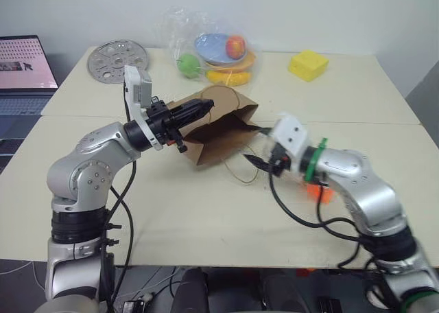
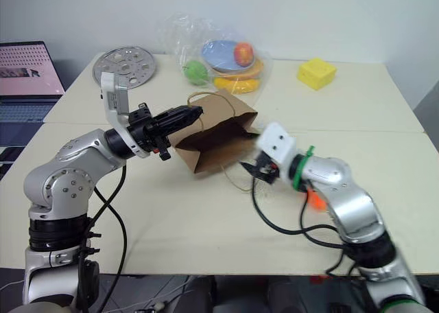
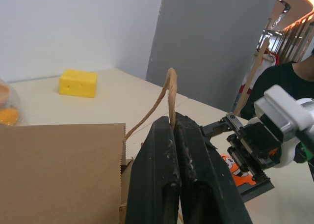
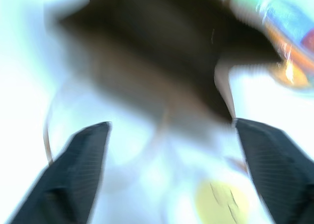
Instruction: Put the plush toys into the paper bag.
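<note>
While my left claw pinches the rope handle to hold it up, the brown paper bag lies tipped on its side in the middle of the pale table, its dark mouth turned toward my right arm. I judge that the lifted handle keeps the opening gaping so a toy can be pushed in from the right. It is plain kraft paper, creased along the folds, and a second handle loop trails loose on the tabletop in front of it.

My right claw hangs just off the bag's mouth with its two black fingers spread wide and nothing between them. An orange plush carrot with a printed smiling face lies on the table, close under my right forearm, outside the bag. A blurred yellowish shape sits low in my right wrist view; I cannot tell whether it is the other toy.

Behind the bag, a clear plastic bag of fruit, a yellow block and a round metal disc rest well apart from the work.
</note>
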`<state>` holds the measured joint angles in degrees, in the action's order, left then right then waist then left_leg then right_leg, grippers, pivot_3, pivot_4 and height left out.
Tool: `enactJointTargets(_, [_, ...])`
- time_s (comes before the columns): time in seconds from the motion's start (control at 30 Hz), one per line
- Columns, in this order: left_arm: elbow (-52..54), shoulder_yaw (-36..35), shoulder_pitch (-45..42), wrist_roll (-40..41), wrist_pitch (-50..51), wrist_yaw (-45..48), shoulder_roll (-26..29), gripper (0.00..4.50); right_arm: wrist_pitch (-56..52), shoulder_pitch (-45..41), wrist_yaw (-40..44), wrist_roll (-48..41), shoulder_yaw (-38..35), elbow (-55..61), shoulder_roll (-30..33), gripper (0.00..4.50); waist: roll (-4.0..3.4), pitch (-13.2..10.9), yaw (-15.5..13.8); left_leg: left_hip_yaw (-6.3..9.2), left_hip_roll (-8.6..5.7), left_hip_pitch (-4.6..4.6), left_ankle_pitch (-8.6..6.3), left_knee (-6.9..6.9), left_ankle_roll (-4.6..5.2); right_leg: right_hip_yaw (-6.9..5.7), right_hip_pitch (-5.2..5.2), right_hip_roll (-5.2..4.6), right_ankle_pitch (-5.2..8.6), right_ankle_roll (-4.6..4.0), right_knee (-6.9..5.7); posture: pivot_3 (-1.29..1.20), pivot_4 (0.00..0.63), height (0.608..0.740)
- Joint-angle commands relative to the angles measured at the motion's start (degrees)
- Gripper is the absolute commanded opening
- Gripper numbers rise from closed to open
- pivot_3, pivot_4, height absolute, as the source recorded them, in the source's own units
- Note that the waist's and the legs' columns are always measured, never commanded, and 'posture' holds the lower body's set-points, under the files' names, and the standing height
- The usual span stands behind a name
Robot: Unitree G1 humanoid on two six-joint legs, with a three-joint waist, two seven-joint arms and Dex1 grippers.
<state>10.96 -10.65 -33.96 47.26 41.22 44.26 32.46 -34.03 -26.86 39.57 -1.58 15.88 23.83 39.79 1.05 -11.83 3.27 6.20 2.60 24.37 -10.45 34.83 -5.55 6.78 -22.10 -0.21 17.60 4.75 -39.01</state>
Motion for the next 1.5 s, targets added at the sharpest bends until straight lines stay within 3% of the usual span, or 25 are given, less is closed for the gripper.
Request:
enactJointTargets(0.03, [1.9, -1.0, -0.4, 0.5, -0.3, 0.0, 0.6, 0.0, 6.9, 1.2, 0.3, 4.3, 1.5, -3.0, 1.6, 4.35, 0.01, 0.0, 0.1, -0.01, 0.0, 0.0, 0.0, 0.0, 0.0, 0.01, 0.0, 0.0, 0.0, 0.01, 0.0, 0.0, 0.15, 0.74])
enactJointTargets(0.2, [2.0, -0.5, -0.5, 0.4, -0.3, 0.2, 0.5, 0.0, 11.6, -1.4, -3.2, 10.2, 4.7, -12.6, -2.7, 4.35, 0.01, 0.0, 0.9, -0.09, 0.01, -0.01, 0.0, 0.01, 0.0, 0.1, -0.04, 0.01, -0.02, -0.03, -0.03, 0.0, 0.15, 0.74])
enactJointTargets(0.3, [2.5, -0.8, -0.2, 0.7, -0.2, 0.0, 0.5, 0.0, 15.6, -2.7, -5.3, 13.1, 4.9, -18.1, -4.8, 3.77, 0.02, 0.0, 0.9, -0.08, -0.01, 0.0, 0.01, 0.04, 0.0, 0.11, -0.04, 0.0, -0.03, -0.03, -0.05, 0.0, 0.15, 0.74])
enactJointTargets(0.67, [3.1, -2.0, 0.3, 1.6, 0.6, 0.3, 1.5, 0.0, 22.1, -4.5, -4.4, 16.4, 3.3, -23.1, -4.5, 0.06, 0.02, 0.0, 0.1, -0.04, -0.01, 0.0, 0.01, 0.04, -0.01, 0.07, -0.01, -0.01, -0.04, -0.03, -0.05, 0.0, 0.15, 0.74])
enactJointTargets(0.77, [2.9, -2.2, 0.2, 2.1, 0.9, 0.8, 1.9, 0.0, 23.2, -4.6, 0.2, 14.5, 2.1, -20.4, -1.9, 0.02, 0.02, 0.0, 0.1, -0.03, -0.01, 0.0, 0.01, 0.04, -0.01, 0.05, -0.01, -0.01, -0.04, -0.03, -0.06, 0.0, 0.15, 0.74])
enactJointTargets(0.93, [2.6, -2.4, 0.1, 3.2, 1.5, 1.9, 3.1, 0.0, 13.9, -4.4, 18.8, -1.2, -4.1, -3.2, 7.2, 0.02, -0.03, -0.1, 0.0, 0.01, -0.02, 0.03, 0.0, 0.01, 0.0, 0.02, -0.01, -0.02, -0.04, -0.03, -0.06, 0.0, 0.15, 0.74])
enactJointTargets(1.03, [2.4, -2.4, 0.0, 3.3, 1.6, 2.3, 3.4, 0.0, 7.3, -4.9, 23.2, -7.2, -5.8, 3.2, 10.2, 0.02, 0.0, 0.0, -0.1, 0.1, -0.01, 0.01, 0.0, 0.0, 0.0, -0.07, 0.04, -0.02, -0.04, -0.03, -0.05, 0.0, 0.15, 0.74])
enactJointTargets(1.17, [2.4, -1.7, -0.2, 3.4, 2.0, 3.5, 3.7, 0.0, 0.5, -10.4, 19.7, -10.2, -3.4, 5.6, 3.8, 0.02, -0.01, 0.0, 0.5, 0.05, 0.01, -0.02, 0.0, 0.04, 0.0, -0.04, 0.05, -0.01, -0.04, -0.03, -0.06, 0.0, 0.15, 0.74])
enactJointTargets(1.33, [2.7, -1.5, -0.7, 3.8, 2.3, 3.6, 3.2, 0.0, 5.2, -16.5, 11.3, -1.1, 5.1, -7.1, -8.1, 0.02, 0.01, 0.0, 0.7, 0.04, 0.03, -0.04, 0.04, 0.14, -0.02, -0.03, 0.06, 0.02, -0.05, -0.04, -0.08, 0.0, 0.15, 0.74])
enactJointTargets(1.5, [3.2, -1.5, -0.8, 4.2, 2.6, 3.4, 2.9, 0.0, 9.6, -21.6, 4.2, 3.8, 8.6, -20.9, -19.0, 0.02, 0.02, 0.0, 0.2, 0.07, 0.0, 0.05, 0.03, 0.07, -0.03, -0.05, -0.03, -0.01, -0.06, -0.05, -0.07, 0.0, 0.15, 0.74])
